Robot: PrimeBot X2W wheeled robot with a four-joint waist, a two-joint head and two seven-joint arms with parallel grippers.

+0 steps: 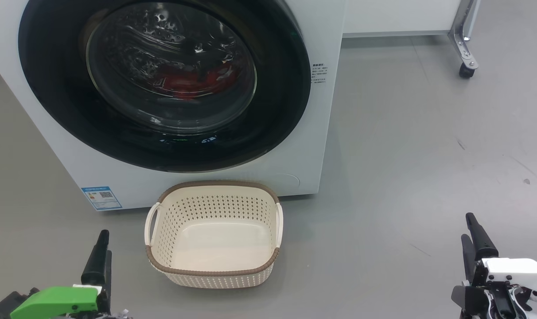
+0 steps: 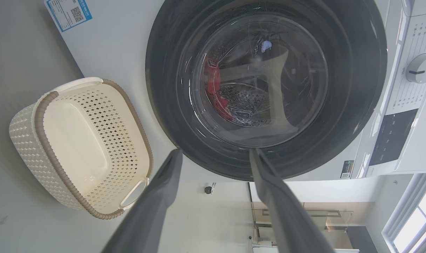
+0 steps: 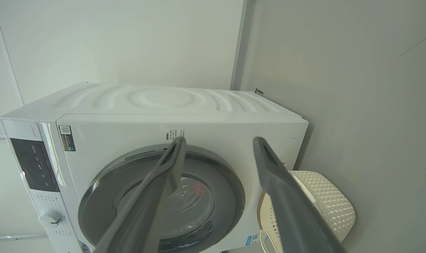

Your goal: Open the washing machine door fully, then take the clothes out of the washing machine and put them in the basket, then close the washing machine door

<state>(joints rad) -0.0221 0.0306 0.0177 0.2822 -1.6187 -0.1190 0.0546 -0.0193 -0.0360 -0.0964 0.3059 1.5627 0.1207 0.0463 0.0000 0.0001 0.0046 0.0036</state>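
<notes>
Down on the left, the left gripper (image 1: pixel 104 243) hangs low over the grey floor (image 1: pixel 406 155). In its wrist view the two dark fingers are spread wide, and there's nothing between them. Just past it is a small blue label (image 1: pixel 101 197) on the bottom corner of the washing machine (image 1: pixel 321 133), the big white box squarely ahead. The washing machine door (image 1: pixel 51 88) is shut flat against the front, its glossy black rim nearly as wide as the machine. Look through the bulging glass and there are the clothes (image 1: pixel 184 82), a red heap lying low in the steel drum. Right below the door the basket (image 1: pixel 215 184) sits on the floor, close up against the foot of the machine, brown rim up, its cream bottom in plain sight. Further right is open floor, with a metal leg on a castor (image 1: pixel 465 66) off at the back. At the far right, the right gripper (image 1: pixel 468 227) is low too and well apart from the basket, fingers parted wide and holding nothing.
</notes>
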